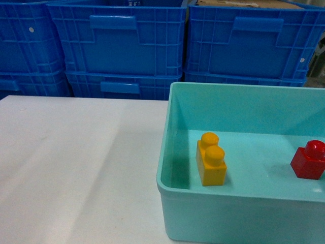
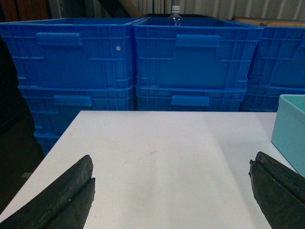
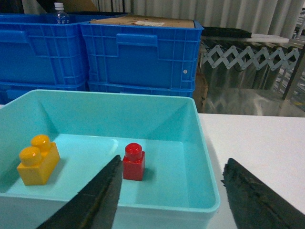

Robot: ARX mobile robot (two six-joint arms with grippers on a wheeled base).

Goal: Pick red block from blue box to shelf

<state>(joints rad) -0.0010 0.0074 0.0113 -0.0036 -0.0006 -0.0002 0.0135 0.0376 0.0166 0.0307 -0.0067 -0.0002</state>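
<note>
The red block (image 1: 309, 160) (image 3: 134, 162) stands upright on the floor of the blue box (image 1: 167, 137) (image 3: 205, 143), toward its right side. My right gripper (image 3: 171, 164) is open, held above the box's near right corner; its left finger (image 3: 102, 191) is just left of the block and nearer the camera. My left gripper (image 2: 171, 164) is open over the bare white table (image 2: 162, 148), with the box's corner (image 2: 290, 129) at the right edge of that view. Neither gripper shows in the head view. No shelf is in view.
A yellow-orange two-stud brick (image 1: 212, 159) (image 3: 37, 160) stands in the box's left part. Dark blue ribbed crates (image 1: 122, 46) (image 2: 190, 57) (image 3: 138, 55) are stacked behind the table. A metal scissor gate (image 3: 248, 59) is at the back right.
</note>
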